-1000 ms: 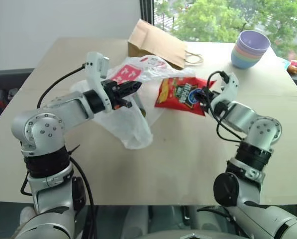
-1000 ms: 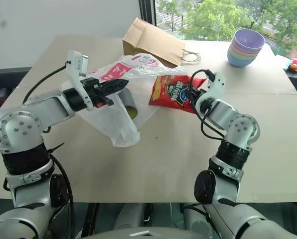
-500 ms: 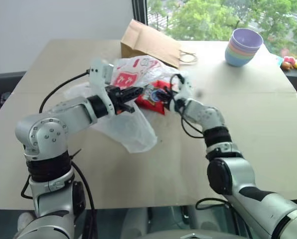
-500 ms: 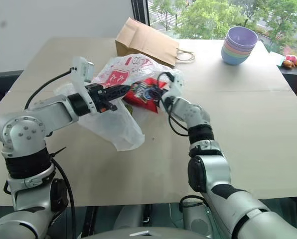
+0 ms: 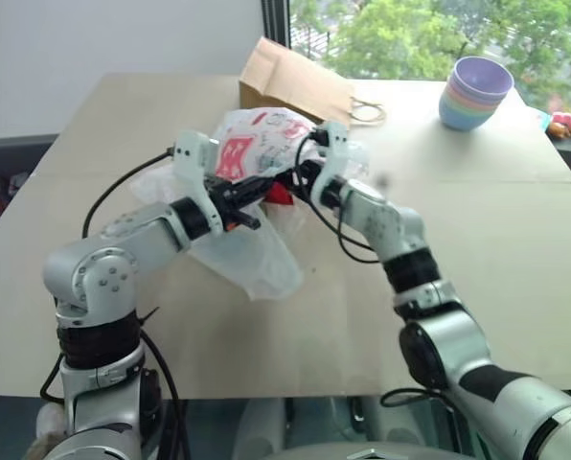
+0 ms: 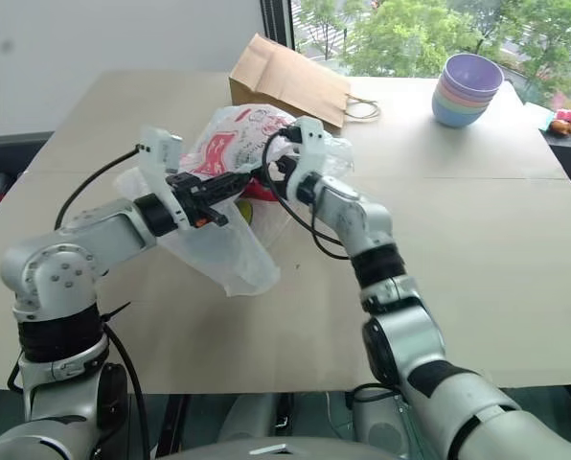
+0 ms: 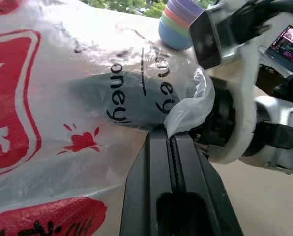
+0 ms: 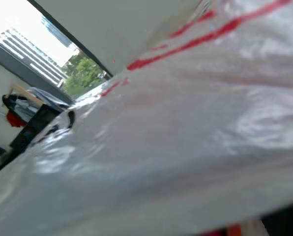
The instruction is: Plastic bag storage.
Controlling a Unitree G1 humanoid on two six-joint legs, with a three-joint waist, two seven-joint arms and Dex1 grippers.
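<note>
The plastic bag (image 5: 252,144), crinkly translucent white film with red printed patches, lies bunched at the middle of the table and hangs down toward me. My left gripper (image 5: 262,183) is level and shut on a fold of the bag's rim; in the left wrist view the film (image 7: 190,110) is pinched between the closed fingertips. My right gripper (image 5: 290,180) reaches from the right into the bag's mouth, right beside the left one, with its tip hidden by film (image 8: 186,123). A sliver of the red snack packet (image 5: 278,195) shows at the mouth between the two grippers.
A brown paper bag (image 5: 295,81) with handles lies just behind the plastic bag. A stack of pastel bowls (image 5: 475,93) stands at the back right, small toys (image 5: 563,123) beyond it. The tan table (image 5: 496,249) stretches bare to the right and front.
My right arm has swung left across the table, bringing the red snack packet from the open table into the bag's mouth. The left gripper keeps its hold on the bag's rim and has sunk slightly.
</note>
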